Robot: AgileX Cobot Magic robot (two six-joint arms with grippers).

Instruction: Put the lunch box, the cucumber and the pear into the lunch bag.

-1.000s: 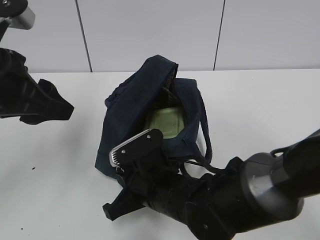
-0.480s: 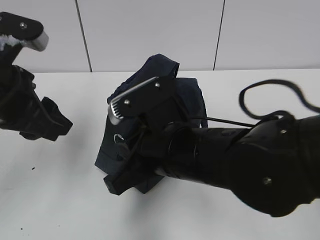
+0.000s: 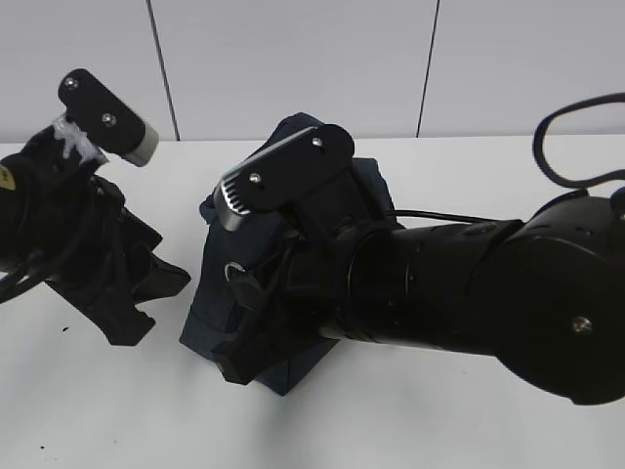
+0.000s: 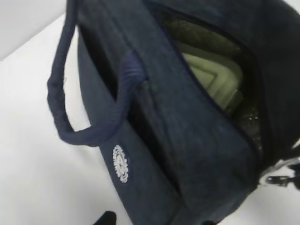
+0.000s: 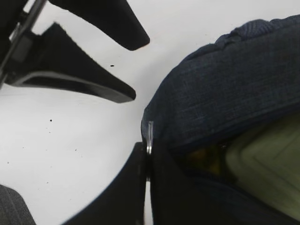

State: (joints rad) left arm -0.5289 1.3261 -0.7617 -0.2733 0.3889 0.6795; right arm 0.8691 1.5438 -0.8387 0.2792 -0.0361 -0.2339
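Note:
The navy lunch bag (image 3: 207,315) lies on the white table (image 3: 88,410), mostly covered by my right arm. In the left wrist view the lunch bag (image 4: 187,140) gapes, showing the lunch box (image 4: 211,77) with its pale green lid inside. The right wrist view shows the lunch box (image 5: 267,164) beside a dim orange-brown patch, apparently the pear (image 5: 206,159). The cucumber is hidden. My right gripper (image 5: 149,151) is shut on the metal zipper pull (image 5: 149,133) at the bag's end. My left gripper (image 5: 137,70) stands open just left of the bag, holding nothing.
A grey panelled wall (image 3: 293,59) rises behind the table. A black cable (image 3: 576,117) loops above my right arm. One loop handle (image 4: 61,103) of the bag hangs out over the table on the far left side.
My right arm has swung up and back over the bag, now hiding its opening in the exterior view. My left arm has come down and in toward the bag's left side.

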